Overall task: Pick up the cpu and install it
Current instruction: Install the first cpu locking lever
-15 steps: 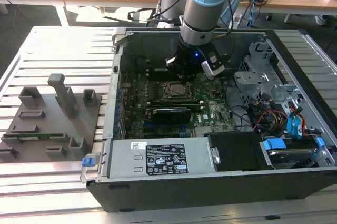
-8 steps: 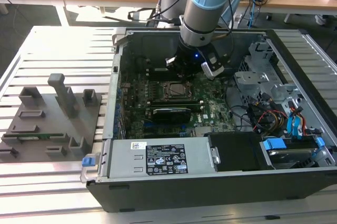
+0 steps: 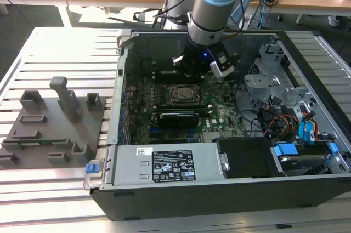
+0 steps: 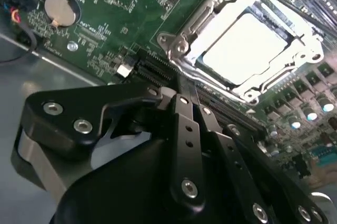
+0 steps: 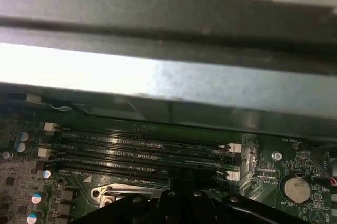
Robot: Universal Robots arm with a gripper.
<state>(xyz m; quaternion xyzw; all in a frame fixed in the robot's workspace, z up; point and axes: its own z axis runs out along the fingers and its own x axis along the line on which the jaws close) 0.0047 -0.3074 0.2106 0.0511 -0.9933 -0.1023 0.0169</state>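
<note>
The cpu (image 4: 246, 50) already lies in its socket (image 4: 181, 42) on the motherboard (image 4: 113, 2), frame apparently not yet latched. My hand (image 4: 185, 95) hovers just beside it, fingers pressed together, holding nothing; seating looks done.

Glossy metal cpu (image 4: 243, 50), shiny steel socket frame (image 4: 181, 45), matt blk gripper (image 4: 190, 95).

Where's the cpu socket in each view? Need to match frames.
Exterior view: socket sits mid-motherboard.
Second wrist view: socket, its silvery frame around the pale cpu.
First wrist view: likely its silvery corner, beside the memory slots.
Shared landmark: coin battery, in both wrist views.
</note>
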